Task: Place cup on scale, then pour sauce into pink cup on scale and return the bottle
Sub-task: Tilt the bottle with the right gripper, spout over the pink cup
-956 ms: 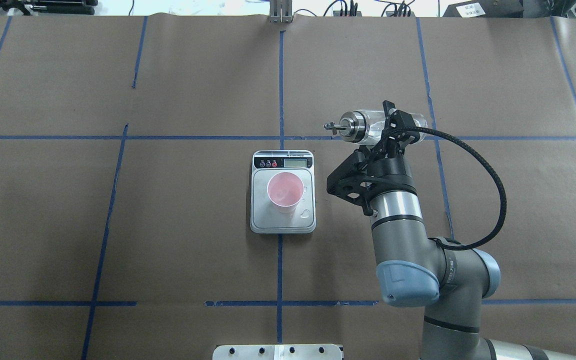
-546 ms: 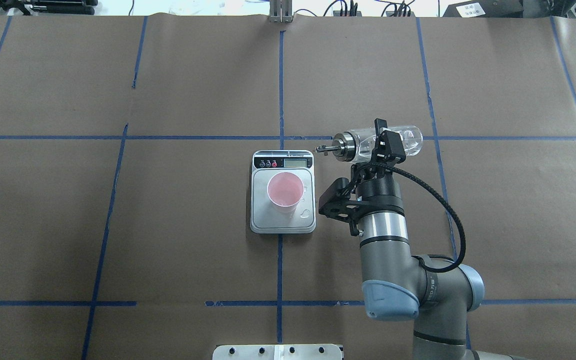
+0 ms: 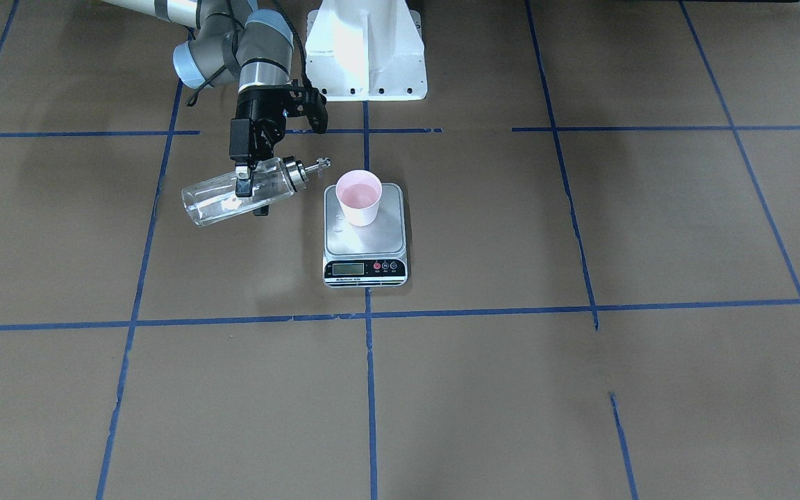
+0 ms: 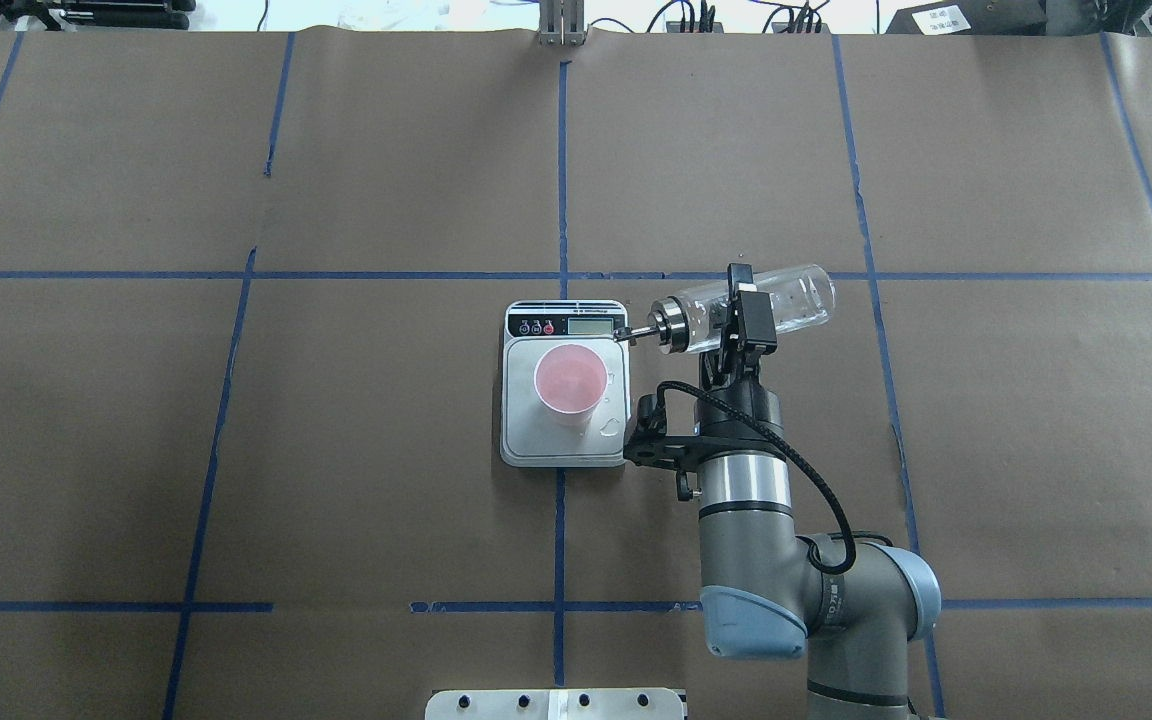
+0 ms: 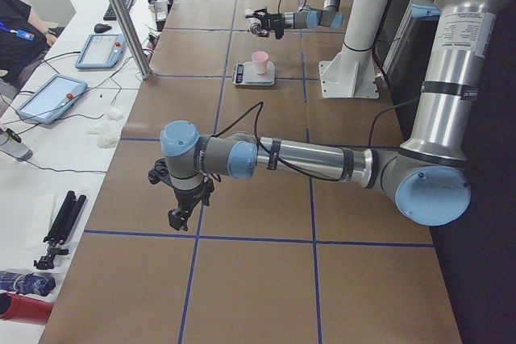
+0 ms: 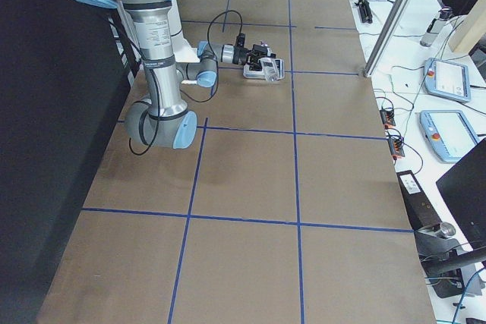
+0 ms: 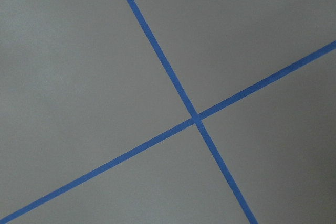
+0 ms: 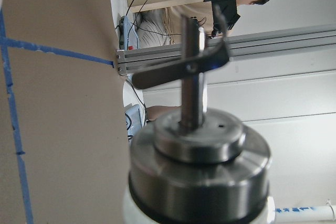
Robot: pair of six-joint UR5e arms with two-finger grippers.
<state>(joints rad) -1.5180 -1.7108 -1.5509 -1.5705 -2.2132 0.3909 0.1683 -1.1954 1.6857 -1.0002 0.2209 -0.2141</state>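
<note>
The right gripper point(image 4: 739, 312) was clamped around the bottle point(image 4: 798, 296), held nearly level above the surface point(image 4: 386, 450), its spout point(image 4: 633, 333) pointing toward the scale point(image 4: 536, 440) and stopping short of the cup point(image 4: 570, 383) (upright on the plate). The left gripper point(image 5: 179, 217) hung well apart; it was wide open.

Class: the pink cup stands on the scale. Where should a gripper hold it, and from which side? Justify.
Probably grip the cup on its outer wall just below the rim, coming from the robot's left. It stands upright on the scale and tapers downward, so the wider top resists slipping. The bottle, held in the right gripper, crowds its right side.
</note>
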